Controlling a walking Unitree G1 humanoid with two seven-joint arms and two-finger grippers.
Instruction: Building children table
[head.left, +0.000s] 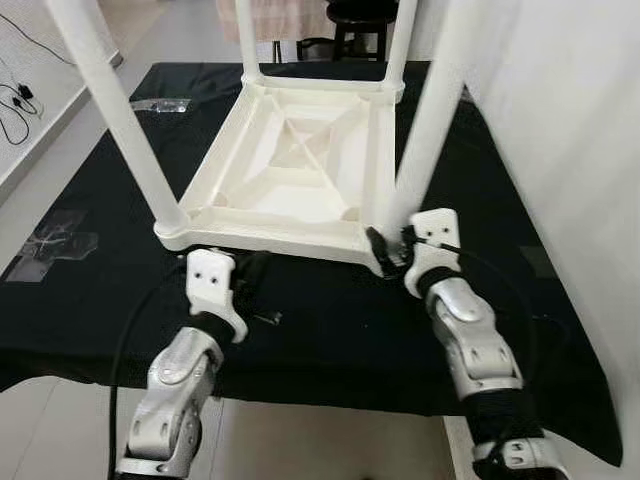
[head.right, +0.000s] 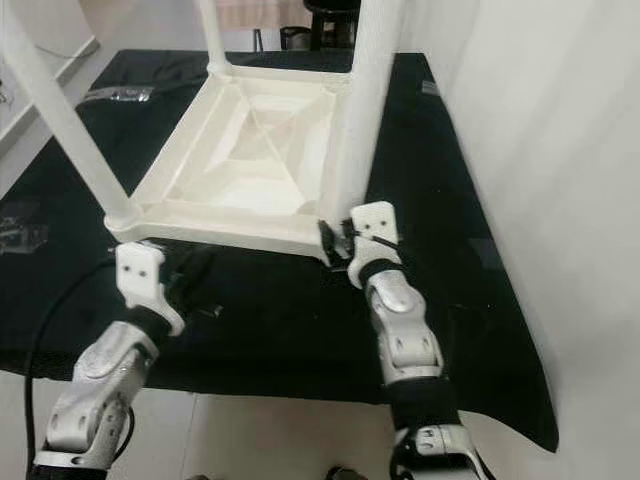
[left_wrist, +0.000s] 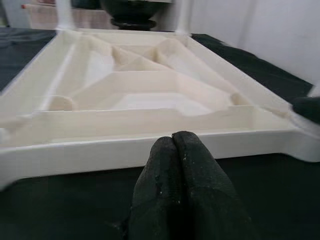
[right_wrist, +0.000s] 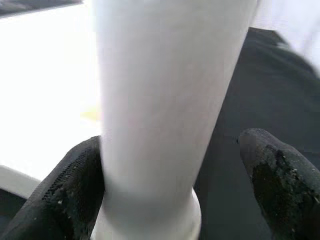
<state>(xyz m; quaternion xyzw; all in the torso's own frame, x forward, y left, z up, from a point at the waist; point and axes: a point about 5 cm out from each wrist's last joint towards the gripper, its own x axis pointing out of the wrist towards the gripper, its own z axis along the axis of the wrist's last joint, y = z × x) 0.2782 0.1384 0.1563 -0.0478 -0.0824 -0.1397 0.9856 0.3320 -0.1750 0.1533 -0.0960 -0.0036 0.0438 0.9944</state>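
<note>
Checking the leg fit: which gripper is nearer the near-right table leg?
Right. The right gripper is at the base of that leg, fingers open around it. The left gripper is shut, moving just above the black cloth in front of the tabletop's near edge.

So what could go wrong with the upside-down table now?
The right gripper is open around the near right leg, one finger apart from it. If it shuts off-centre, it might push the leg crooked in its socket. The left gripper is shut, pointing at the table's near edge, not holding it. So the table could slide on the black cloth if the leg gets pushed.
</note>
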